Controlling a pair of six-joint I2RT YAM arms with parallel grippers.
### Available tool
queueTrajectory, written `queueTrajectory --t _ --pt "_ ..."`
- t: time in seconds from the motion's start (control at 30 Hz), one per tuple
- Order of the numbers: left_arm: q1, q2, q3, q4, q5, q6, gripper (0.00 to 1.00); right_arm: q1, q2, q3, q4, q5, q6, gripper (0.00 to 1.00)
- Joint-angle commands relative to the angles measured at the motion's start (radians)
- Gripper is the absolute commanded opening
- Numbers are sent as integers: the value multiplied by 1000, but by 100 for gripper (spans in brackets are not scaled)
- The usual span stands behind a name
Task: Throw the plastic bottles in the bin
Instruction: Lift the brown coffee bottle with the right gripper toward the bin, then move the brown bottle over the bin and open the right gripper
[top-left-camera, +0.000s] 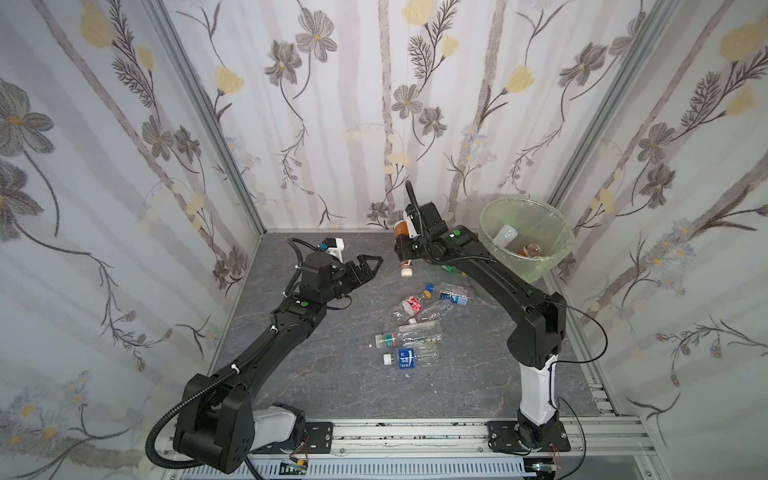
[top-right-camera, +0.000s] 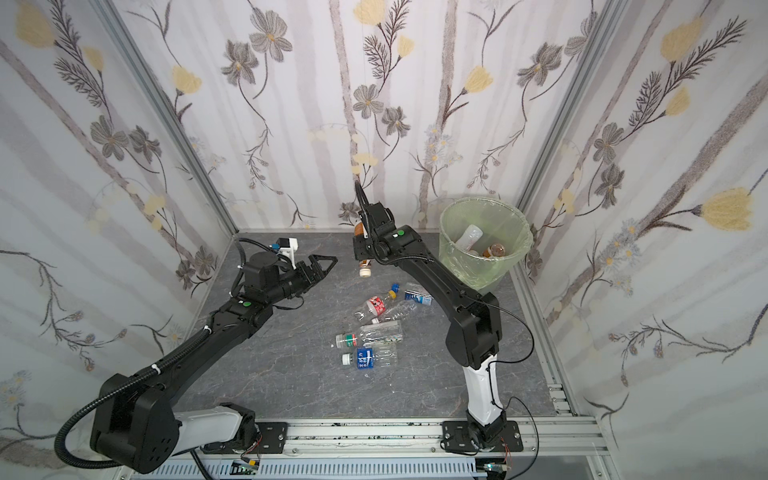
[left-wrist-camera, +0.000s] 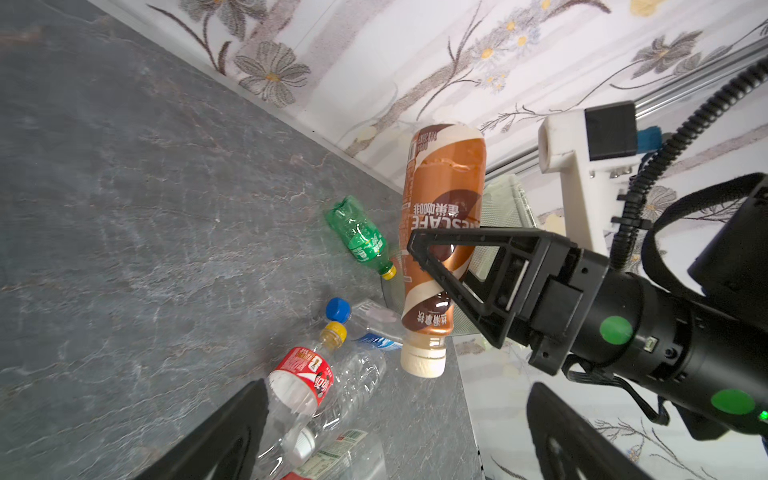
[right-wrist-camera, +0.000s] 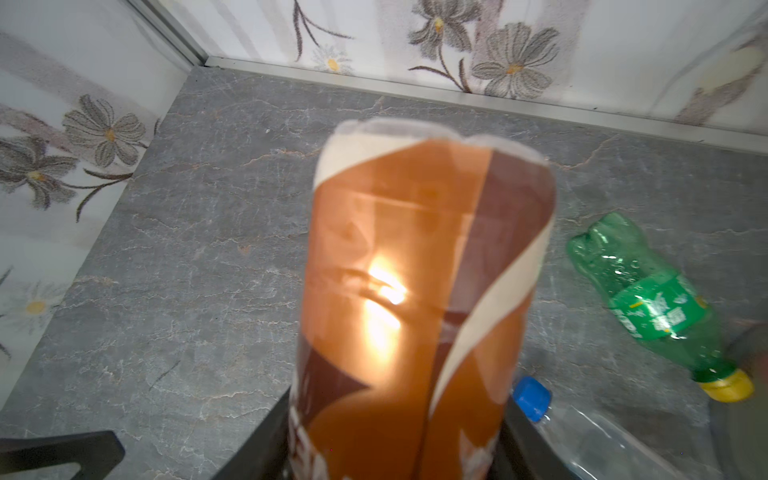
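Holding a brown coffee bottle (left-wrist-camera: 444, 178) by its middle, cap down, our right tool (top-left-camera: 404, 249) is clamped on it above the far part of the table (top-left-camera: 332, 374). It is near the bin (top-left-camera: 536, 268) but not over its rim. Our left tool (top-left-camera: 370, 268) hangs empty with its jaws wide apart, close to the held bottle and touching nothing.

Inside the bin we see at least two items: a clear bottle (top-left-camera: 507, 237) and a brownish bottle (top-left-camera: 532, 249). On the table lie a green bottle (left-wrist-camera: 359, 239) by the bin's foot, a red-labelled bottle (top-left-camera: 411, 305), a blue-labelled bottle (top-left-camera: 407, 358) and a few more clear ones between them.

We judge the job well short of done. One bottle is in hand and waiting to be dropped, and at least six lie on the table for us to collect.
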Motion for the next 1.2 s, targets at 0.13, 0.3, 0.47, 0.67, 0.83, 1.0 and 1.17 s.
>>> queueTrajectory --t 0.13,0.3,0.47,0.67,0.83,1.0,1.17 --pt "-80 135 161 47 -9 -3 100 -96 -179 -96 -12 57 -30 57" --pt "-132 215 260 50 -4 -5 100 -176 -319 -127 -30 119 -48 56" --pt "-164 264 331 54 -1 -13 100 -293 -453 -125 -41 139 -59 56" --pt "-193 311 423 55 9 -9 100 -434 -624 -115 -11 171 -47 55" --pt "-206 334 454 55 19 -10 100 -510 -726 -116 52 204 -31 55" --pt "-210 331 446 56 17 -5 100 -552 -741 -121 99 204 -27 55" --pt "-210 319 425 55 13 -1 100 -598 -612 -217 129 166 -14 64"
